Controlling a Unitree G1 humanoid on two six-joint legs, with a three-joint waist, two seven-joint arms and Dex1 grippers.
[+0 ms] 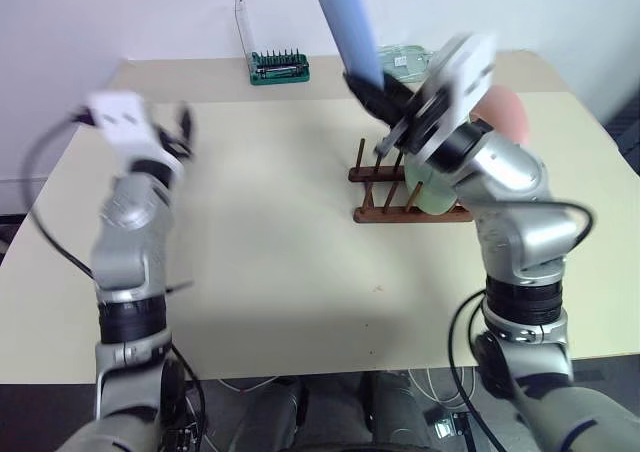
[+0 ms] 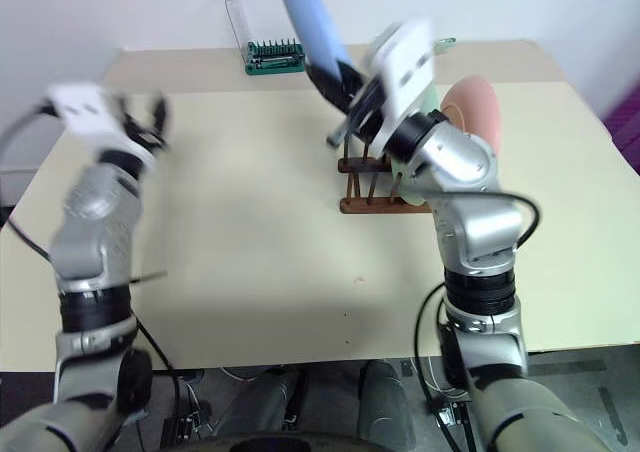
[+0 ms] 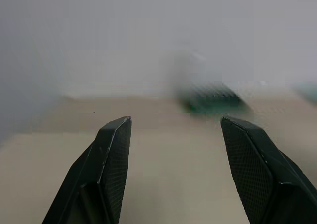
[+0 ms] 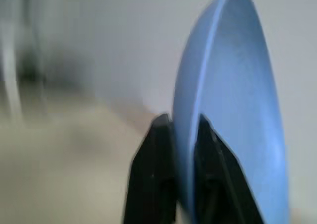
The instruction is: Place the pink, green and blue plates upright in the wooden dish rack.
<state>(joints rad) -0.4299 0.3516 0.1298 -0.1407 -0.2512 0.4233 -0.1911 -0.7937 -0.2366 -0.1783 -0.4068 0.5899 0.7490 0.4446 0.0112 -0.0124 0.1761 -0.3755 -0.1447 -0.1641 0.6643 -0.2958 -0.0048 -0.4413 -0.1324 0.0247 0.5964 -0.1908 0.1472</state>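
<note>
My right gripper (image 1: 378, 92) is shut on the rim of the blue plate (image 1: 345, 22), holding it edge-up in the air above the left end of the wooden dish rack (image 1: 375, 215). In the right wrist view both fingers clamp the blue plate (image 4: 233, 85). The pink plate (image 1: 505, 112) and the pale green plate (image 1: 432, 194) stand upright in the rack, partly hidden behind my right arm. Over the left side of the table, my left gripper (image 3: 176, 122) is open and empty, well apart from the rack.
A green tool holder (image 1: 279, 67) with a clear panel stands at the table's far edge, and a clear greenish object (image 1: 405, 60) lies behind the rack. The beige table (image 1: 270, 222) stretches wide between my arms.
</note>
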